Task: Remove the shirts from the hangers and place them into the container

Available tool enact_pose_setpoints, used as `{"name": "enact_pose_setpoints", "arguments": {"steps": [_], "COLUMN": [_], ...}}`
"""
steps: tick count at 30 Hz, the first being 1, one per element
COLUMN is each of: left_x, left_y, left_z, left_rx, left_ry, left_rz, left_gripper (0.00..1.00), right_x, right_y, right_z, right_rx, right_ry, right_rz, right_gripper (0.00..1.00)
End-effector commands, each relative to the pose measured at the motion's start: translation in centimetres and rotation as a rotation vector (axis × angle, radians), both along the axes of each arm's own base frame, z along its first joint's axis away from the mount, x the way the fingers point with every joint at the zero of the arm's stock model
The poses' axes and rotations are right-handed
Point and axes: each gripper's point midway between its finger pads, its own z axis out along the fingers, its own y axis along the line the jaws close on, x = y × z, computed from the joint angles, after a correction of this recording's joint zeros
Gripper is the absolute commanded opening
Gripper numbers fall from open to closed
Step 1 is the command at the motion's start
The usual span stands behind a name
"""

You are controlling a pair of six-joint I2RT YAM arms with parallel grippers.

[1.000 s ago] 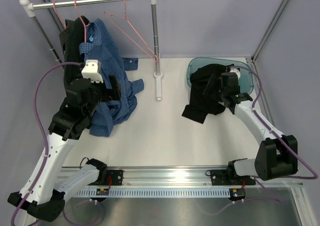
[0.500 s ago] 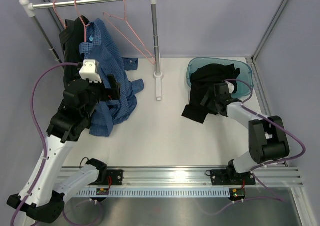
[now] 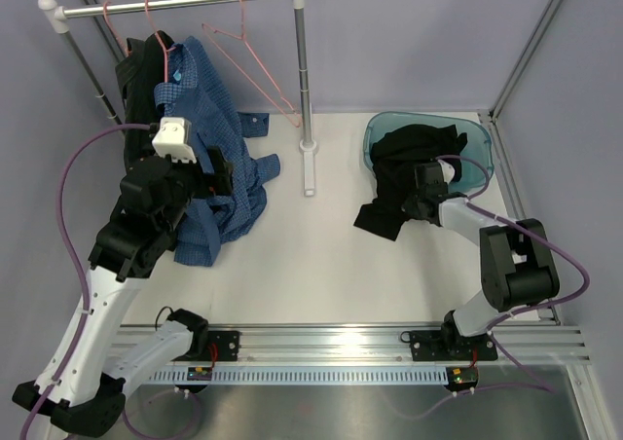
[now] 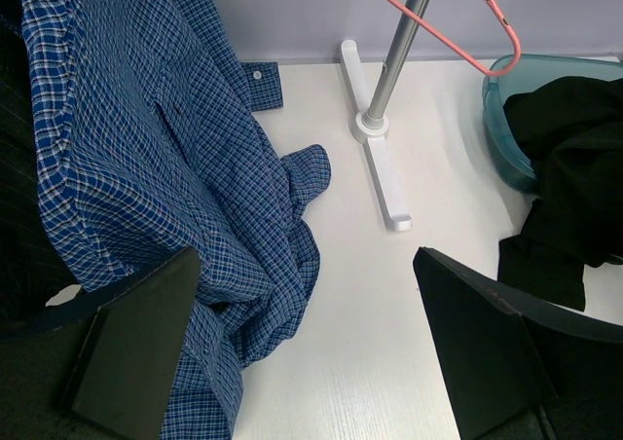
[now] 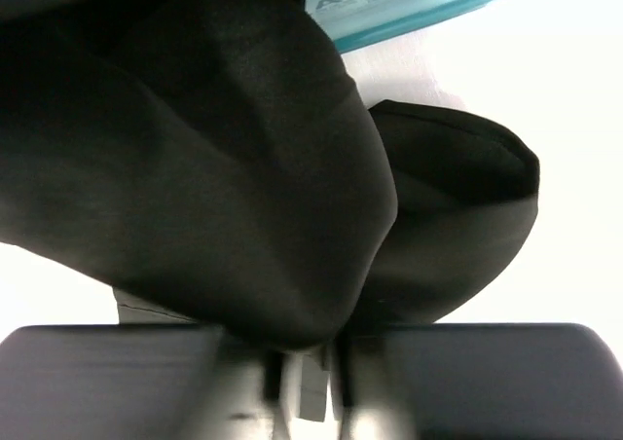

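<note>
While the left gripper [image 4: 307, 338] stands spread beside the blue checked cloth shirt [image 4: 146, 167], the right gripper [image 5: 302, 352] pinches the black cloth shirt [image 3: 389, 192] spilling from the translucent teal plastic tub [image 3: 479, 136] just beyond it.

Rail [image 3: 175, 3]: back left of your surface [image 3: 311, 265].
Hung shirt [image 3: 209, 99]: under the rail, on your left.
Container [image 3: 477, 136]: back right.
Loose shirt [image 3: 394, 167]: half in the container, spilling forward-left.

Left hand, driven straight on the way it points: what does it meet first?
Likely the trailing edge of the blue checked shirt, or bare table just beside it; depth is unclear.
</note>
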Motion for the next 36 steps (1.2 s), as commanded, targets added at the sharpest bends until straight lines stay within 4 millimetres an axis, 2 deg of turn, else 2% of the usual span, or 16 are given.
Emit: {"name": "enact_pose_setpoints", "arguments": {"steps": [1, 3, 10, 13, 17, 18, 19, 21, 22, 24, 25, 27, 28, 30, 31, 36], "left_x": [0.0, 0.0, 0.0, 0.0, 0.2, 0.2, 0.2, 0.1, 0.0, -0.2, -0.3, -0.4, -0.5, -0.6, -0.6, -0.5], "left_y": [0.3, 0.3, 0.3, 0.4, 0.3, 0.3, 0.3, 0.4, 0.5, 0.7, 0.8, 1.0, 1.1, 1.2, 1.3, 1.2], "left_z": [1.1, 1.4, 1.3, 1.4, 1.8, 1.9, 1.9, 2.0, 1.8, 1.5, 1.5, 1.2, 1.2, 1.1, 1.1, 1.3], "left_rx": [0.0, -0.003, -0.007, -0.009, -0.019, -0.02, -0.021, -0.019, -0.017, -0.009, -0.01, -0.001, 0.002, 0.007, 0.009, 0.015], "left_ry": [-0.051, -0.057, -0.064, -0.068, -0.079, -0.081, -0.083, -0.086, -0.084, -0.075, -0.078, -0.072, -0.07, -0.066, -0.066, -0.072], "left_rz": [0.006, 0.005, 0.006, 0.011, 0.011, 0.011, 0.012, 0.018, 0.021, 0.025, 0.028, 0.033, 0.036, 0.038, 0.039, 0.038], "left_gripper": [0.99, 0.99, 0.99, 0.99, 0.99, 0.99, 0.99, 0.99, 0.99, 0.99, 0.99, 0.99, 0.99, 0.99, 0.99, 0.99], "right_x": [1.8, 1.9, 2.7, 4.0, 6.1, 6.3, 7.0, 8.0, 8.5, 9.7, 10.2, 11.4, 11.9, 13.1, 13.5, 16.0], "right_y": [0.1, 0.0, -0.3, 0.0, 0.1, 0.1, 0.2, 0.2, 0.2, -0.2, -0.2, -1.0, -1.2, -2.0, -2.5, -5.5], "right_z": [4.0, 5.7, 13.0, 17.9, 22.8, 23.3, 25.7, 26.5, 28.6, 28.9, 30.5, 30.5, 31.6, 31.1, 32.1, 31.0], "right_rx": [-0.012, -0.016, -0.047, -0.04, -0.056, -0.061, -0.06, -0.07, -0.068, -0.077, -0.073, -0.082, -0.077, -0.078, -0.072, -0.083], "right_ry": [-0.106, -0.13, -0.222, -0.292, -0.358, -0.356, -0.402, -0.413, -0.453, -0.453, -0.486, -0.485, -0.511, -0.501, -0.522, -0.509], "right_rz": [0.001, 0.009, 0.026, 0.039, 0.046, 0.045, 0.044, 0.042, 0.038, 0.028, 0.021, 0.001, -0.009, -0.028, -0.043, -0.115], "right_gripper": [0.11, 0.01, 0.0, 0.0, 0.0, 0.0, 0.0, 0.0, 0.0, 0.0, 0.0, 0.0, 0.0, 0.0, 0.0, 0.0]}}
